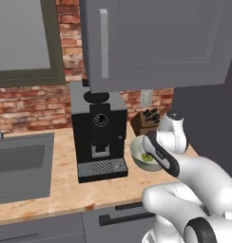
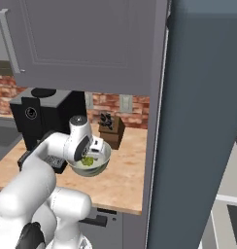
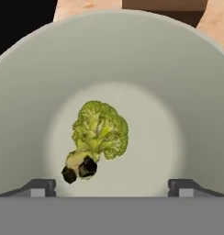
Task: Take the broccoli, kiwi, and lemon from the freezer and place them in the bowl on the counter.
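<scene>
The broccoli lies loose on the floor of the pale bowl, stem toward the bottom of the hand view. My gripper hangs straight above it, open, its fingertips spread wide with nothing between them. From the sides, the hand hovers over the bowl on the tan counter, and the broccoli shows green inside. In the left base view my forearm crosses the bowl with the broccoli in it. The freezer stands as a dark wall at right. Kiwi and lemon are out of view.
A black coffee machine stands just left of the bowl and a wooden knife block behind it. A sink is set in the counter at far left. Grey wall cupboards hang low overhead.
</scene>
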Tool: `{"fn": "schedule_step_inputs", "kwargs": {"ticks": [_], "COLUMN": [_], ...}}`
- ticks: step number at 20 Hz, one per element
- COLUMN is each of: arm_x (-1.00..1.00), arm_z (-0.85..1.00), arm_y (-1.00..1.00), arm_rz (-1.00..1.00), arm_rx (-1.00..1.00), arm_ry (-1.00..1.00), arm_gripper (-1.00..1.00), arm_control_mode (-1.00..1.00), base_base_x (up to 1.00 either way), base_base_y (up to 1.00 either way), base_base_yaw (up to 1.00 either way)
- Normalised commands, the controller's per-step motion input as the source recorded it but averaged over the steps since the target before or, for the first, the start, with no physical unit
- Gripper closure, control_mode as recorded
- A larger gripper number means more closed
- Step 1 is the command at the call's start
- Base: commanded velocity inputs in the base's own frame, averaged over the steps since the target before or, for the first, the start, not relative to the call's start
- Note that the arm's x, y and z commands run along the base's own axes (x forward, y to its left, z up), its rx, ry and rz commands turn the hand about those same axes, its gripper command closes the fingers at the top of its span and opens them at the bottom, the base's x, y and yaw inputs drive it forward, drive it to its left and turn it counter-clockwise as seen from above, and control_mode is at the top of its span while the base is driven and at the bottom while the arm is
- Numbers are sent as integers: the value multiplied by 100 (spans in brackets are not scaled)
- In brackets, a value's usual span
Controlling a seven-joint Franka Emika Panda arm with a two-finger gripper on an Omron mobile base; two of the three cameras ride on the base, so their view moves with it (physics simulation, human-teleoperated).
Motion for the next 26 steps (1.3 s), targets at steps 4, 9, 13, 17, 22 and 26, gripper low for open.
{"fn": "schedule_step_inputs", "kwargs": {"ticks": [4,9,13,17,22,26], "arm_x": [-36,-66,-83,-98,-95,-67], "arm_z": [39,55,71,75,84,93], "arm_y": [13,12,1,0,0,9], "arm_rz": [-3,-7,-7,-6,-4,-1], "arm_rx": [0,-1,0,0,0,-1], "arm_ry": [-1,0,0,0,0,0], "arm_gripper": [-100,-100,-100,-100,-100,-100], "arm_control_mode": [-100,-100,-100,-100,-100,-100], "base_base_x": [0,0,0,0,0,0], "base_base_y": [0,0,0,0,0,0], "base_base_yaw": [0,0,0,0,0,0]}}
